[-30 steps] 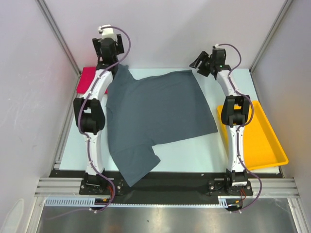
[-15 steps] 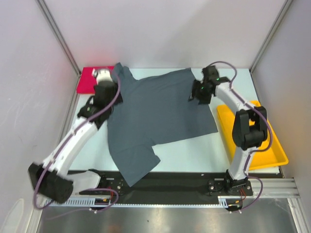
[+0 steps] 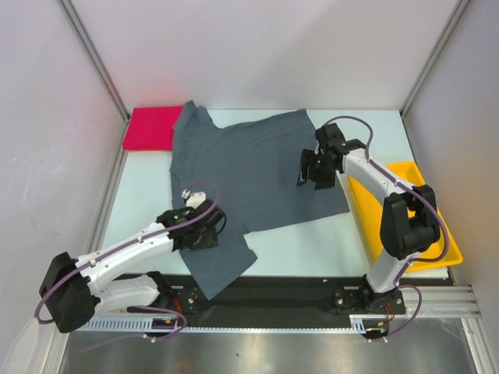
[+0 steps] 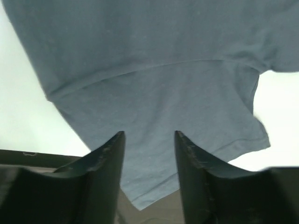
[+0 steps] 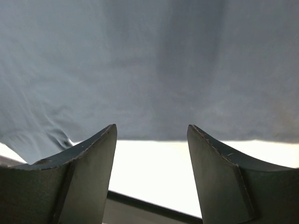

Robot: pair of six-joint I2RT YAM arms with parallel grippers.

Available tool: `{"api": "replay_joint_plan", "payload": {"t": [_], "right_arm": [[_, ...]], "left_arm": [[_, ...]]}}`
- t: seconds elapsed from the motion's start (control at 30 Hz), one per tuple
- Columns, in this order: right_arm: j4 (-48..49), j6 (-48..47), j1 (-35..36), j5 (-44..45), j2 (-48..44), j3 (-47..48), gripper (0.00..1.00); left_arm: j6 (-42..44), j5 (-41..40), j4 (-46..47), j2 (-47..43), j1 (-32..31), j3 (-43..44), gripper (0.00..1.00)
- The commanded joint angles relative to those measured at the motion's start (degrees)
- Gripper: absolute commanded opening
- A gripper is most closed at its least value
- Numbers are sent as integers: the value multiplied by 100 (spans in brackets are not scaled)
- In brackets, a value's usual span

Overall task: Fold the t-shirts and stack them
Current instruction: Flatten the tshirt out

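Across the middle of the pale surface (image 3: 140, 195): grey shirt (image 3: 249, 167), spread open and mostly flat, faint wrinkles only. Reaches with one sleeve over the black strip (image 3: 296, 285) along the near edge. Meets the red shirt (image 3: 152, 128) with its far-left sleeve; cannot tell whether overlapping or merely touching. At the far left corner, that red shirt, a flat, neat rectangle, well apart from both arms. Along the right edge, tray (image 3: 425, 234), yellow, close beside the grey hem corner, crossed from above by the right arm.

Over the near sleeve of the grey shirt, left gripper (image 3: 204, 234), on an arm stretched low from the near left corner. Seen from the left wrist: left gripper (image 4: 148, 135) parted to a moderate gap, nothing held. Below it, grey sleeve cloth with a curved seam, and the sleeve tip lying over the dark strip. Cannot tell whether touching the cloth or just above it.

Over the right part of the grey shirt, near its right-hand border, right gripper (image 3: 312, 171). Seen from the right wrist: right gripper (image 5: 150, 127) spread wide, holding nothing. Ahead of it, plain grey cloth across the whole upper view, a few soft creases at left, then the straight cloth edge and bare pale surface nearer the camera. No saying from either view whether the tips rest on the cloth.
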Motion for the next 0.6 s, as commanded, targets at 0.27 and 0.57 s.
{"api": "replay_joint_plan", "payload": {"t": [0.27,0.57], "right_arm": [[-157,-192,-122,-140,-1108,-704,67],[-245,-227,-632,-298,-1372,-968,66]], "left_arm": [[-271,985,1575,1405,825,-219,38],[397,1224,1919,3058,1827,772,39]]}}
